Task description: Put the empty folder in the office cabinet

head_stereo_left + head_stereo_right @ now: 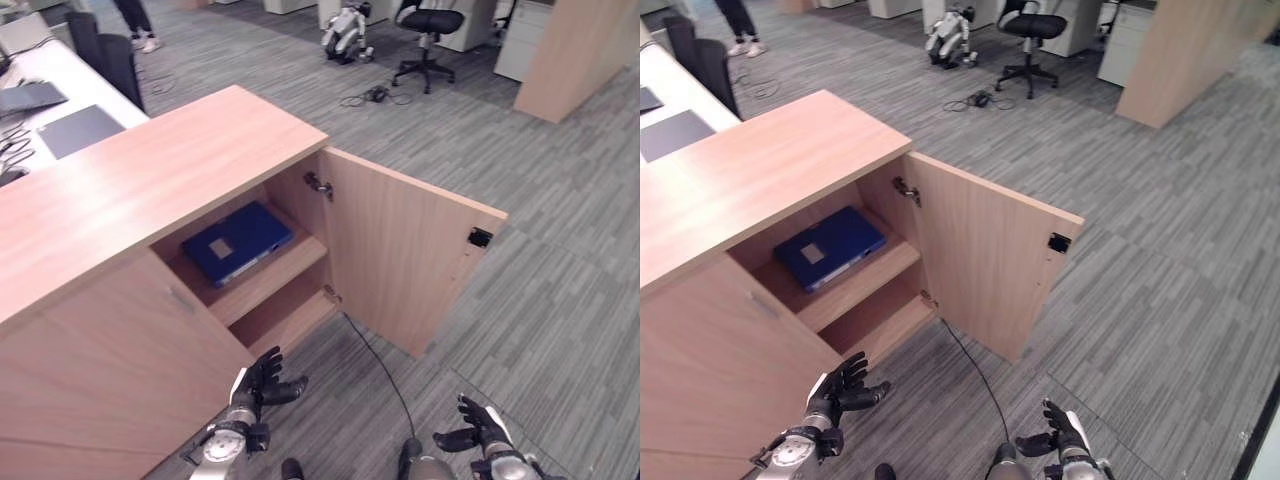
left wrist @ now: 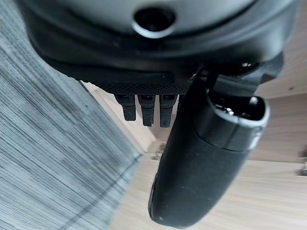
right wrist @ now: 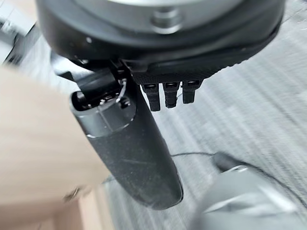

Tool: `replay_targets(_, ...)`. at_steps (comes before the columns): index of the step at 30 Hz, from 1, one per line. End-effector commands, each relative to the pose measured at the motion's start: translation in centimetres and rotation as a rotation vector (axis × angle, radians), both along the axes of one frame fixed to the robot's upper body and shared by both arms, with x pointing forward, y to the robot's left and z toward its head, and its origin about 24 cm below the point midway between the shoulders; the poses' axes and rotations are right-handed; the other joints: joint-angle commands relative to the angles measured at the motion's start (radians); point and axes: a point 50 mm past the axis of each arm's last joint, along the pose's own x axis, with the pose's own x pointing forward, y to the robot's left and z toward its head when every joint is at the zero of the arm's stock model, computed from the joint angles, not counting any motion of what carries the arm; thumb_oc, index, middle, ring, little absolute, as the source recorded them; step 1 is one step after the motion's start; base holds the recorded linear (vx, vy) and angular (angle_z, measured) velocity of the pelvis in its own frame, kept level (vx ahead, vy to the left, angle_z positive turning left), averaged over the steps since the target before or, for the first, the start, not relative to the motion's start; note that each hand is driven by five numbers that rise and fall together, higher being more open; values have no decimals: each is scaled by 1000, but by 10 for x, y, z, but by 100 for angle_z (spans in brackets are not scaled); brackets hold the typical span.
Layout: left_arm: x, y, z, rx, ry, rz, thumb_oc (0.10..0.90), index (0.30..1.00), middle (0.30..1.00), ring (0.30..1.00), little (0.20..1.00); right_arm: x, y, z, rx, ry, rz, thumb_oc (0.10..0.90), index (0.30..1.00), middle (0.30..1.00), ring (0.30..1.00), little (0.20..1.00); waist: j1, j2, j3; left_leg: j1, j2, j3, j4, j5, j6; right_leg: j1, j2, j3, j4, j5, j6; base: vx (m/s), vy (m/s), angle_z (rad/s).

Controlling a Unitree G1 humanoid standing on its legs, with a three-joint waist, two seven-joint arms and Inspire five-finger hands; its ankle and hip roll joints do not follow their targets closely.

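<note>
A dark blue folder (image 1: 238, 243) lies flat on the upper shelf (image 1: 270, 275) of the wooden office cabinet (image 1: 140, 180), whose right door (image 1: 400, 250) stands wide open. My left hand (image 1: 262, 382) hovers low in front of the cabinet, below the shelves, fingers relaxed and holding nothing. My right hand (image 1: 483, 427) hangs over the carpet to the right of the door, also open and empty. Each wrist view looks past its thumb (image 2: 201, 163) at straight fingers (image 3: 165, 95).
A white desk (image 1: 60, 90) with a laptop and dark pad stands behind the cabinet. A black office chair (image 1: 428, 40) and another robot (image 1: 346, 30) are at the back, a person's legs (image 1: 135, 25) at far left. A tall wooden panel (image 1: 570, 60) rises at right.
</note>
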Motion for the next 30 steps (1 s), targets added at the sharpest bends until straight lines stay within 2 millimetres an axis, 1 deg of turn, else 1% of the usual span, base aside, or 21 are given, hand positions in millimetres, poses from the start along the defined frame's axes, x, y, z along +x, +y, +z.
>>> replay_targets(1,38,34,33,106,-158,-17,800,900,900,900,900,25,8,9,9,-104,28,800,900,900,900,900,1,-45,-27,97,-89,26,15,-116,1,91,-32,89,-237,125,93,137,-269,-12)
replay_targets(2,24,34,20,122,-86,-32,800,900,900,900,900,30,3,13,-13,-114,41,800,900,900,900,900,-6,-30,-27,97,-69,42,44,-112,-13,99,-7,88,-249,111,81,99,-241,-7)
replay_targets(5,8,38,8,180,2,-80,800,900,900,900,900,43,-4,22,-35,-147,63,800,900,900,900,900,-7,-21,-20,77,-25,74,127,-99,-41,113,29,93,-266,86,65,102,-246,-67)
replay_targets(6,-7,41,-6,199,93,-83,800,900,900,900,900,49,-11,28,-62,-165,75,800,900,900,900,900,0,-19,2,36,35,61,284,-35,-80,149,62,94,-278,61,32,169,-345,-59)
replay_targets(7,-15,41,-14,208,144,-78,800,900,900,900,900,54,-16,31,-80,-172,77,800,900,900,900,900,6,-31,13,2,48,27,364,2,-81,167,70,104,-282,49,14,177,-320,-29)
replay_targets(8,-20,40,-19,210,176,-80,800,900,900,900,900,56,-18,33,-91,-174,75,800,900,900,900,900,10,-34,17,-13,45,8,372,3,-74,175,71,106,-286,43,11,180,-129,-77)
replay_targets(9,-35,37,-31,215,258,-80,800,900,900,900,900,61,-22,35,-100,-181,63,800,900,900,900,900,32,-41,24,-58,-10,-61,321,-56,-42,202,68,127,-297,27,19,124,-32,-76)
replay_targets(10,-34,37,-31,215,257,-80,800,900,900,900,900,61,-22,35,-100,-182,63,800,900,900,900,900,32,-43,22,-60,-12,-61,318,-51,-40,198,65,126,-297,29,19,150,12,-58)
replay_targets(11,-41,35,-35,214,289,-86,800,900,900,900,900,62,-22,36,-100,-182,62,800,900,900,900,900,42,-42,21,-69,-39,-89,263,-75,-29,203,65,135,-299,23,23,90,41,-15)
replay_targets(12,-50,32,-40,219,327,-91,800,900,900,900,900,62,-24,37,-112,-182,66,800,900,900,900,900,57,-36,29,-97,-54,-131,217,-63,-32,217,66,147,-299,17,28,104,52,-18)
replay_targets(13,-53,30,-43,224,349,-119,800,900,900,900,900,66,-24,38,-112,-195,60,800,900,900,900,900,61,-38,26,-100,-67,-160,192,-57,-35,212,64,161,-295,17,29,76,35,-26)
replay_targets(14,-55,28,-46,235,381,-154,800,900,900,900,900,65,-21,35,-99,-184,54,800,900,900,900,900,57,-36,25,-96,-75,-176,165,-53,-31,220,65,167,-297,8,30,74,32,-36)
replay_targets(15,-67,27,-51,261,444,-210,800,900,900,900,900,68,-20,35,-94,-187,54,800,900,900,900,900,52,-27,14,-69,-82,-174,142,-60,-29,221,68,173,-290,7,28,97,38,-38)
replay_targets(18,-80,26,-56,303,496,-285,800,900,900,900,900,78,-18,40,-82,-220,48,800,900,900,900,900,48,-17,-5,-19,-91,-180,83,-58,-25,228,74,177,-281,3,22,87,50,-21)
replay_targets(22,-94,29,-59,312,547,-288,800,900,900,900,900,106,-14,57,-76,-305,51,800,900,900,900,900,67,-18,-22,33,-88,-160,35,-59,-18,232,85,179,-283,8,24,48,23,-1)
replay_targets(24,-100,32,-60,319,563,-285,800,900,900,900,900,123,-13,71,-80,-368,57,800,900,900,900,900,80,-23,-31,50,-88,-146,20,-60,-14,233,90,177,-289,15,30,38,20,14)
replay_targets(25,-104,32,-60,324,579,-301,800,900,900,900,900,142,-14,90,-85,-443,62,800,900,900,900,900,92,-27,-40,59,-87,-140,12,-63,-12,236,93,173,-294,19,34,28,26,12)
replay_targets(27,-105,32,-61,327,583,-309,800,900,900,900,900,147,-15,96,-89,-465,61,800,900,900,900,900,96,-29,-43,62,-86,-138,8,-64,-12,240,92,171,-297,21,37,27,28,9)
replay_targets(28,-105,31,-61,334,585,-329,800,900,900,900,900,164,-15,114,-97,-528,68,800,900,900,900,900,106,-32,-54,66,-87,-137,3,-68,-11,246,93,164,-305,21,41,32,31,17)
replay_targets(29,-105,31,-61,333,584,-329,800,900,900,900,900,164,-15,115,-97,-529,69,800,900,900,900,900,106,-32,-53,67,-87,-137,3,-68,-11,246,93,164,-305,21,41,28,36,20)
replay_targets(30,-104,31,-61,334,582,-333,800,900,900,900,900,170,-16,122,-101,-553,71,800,900,900,900,900,110,-33,-55,67,-87,-139,2,-68,-11,248,93,161,-306,21,41,24,32,5)
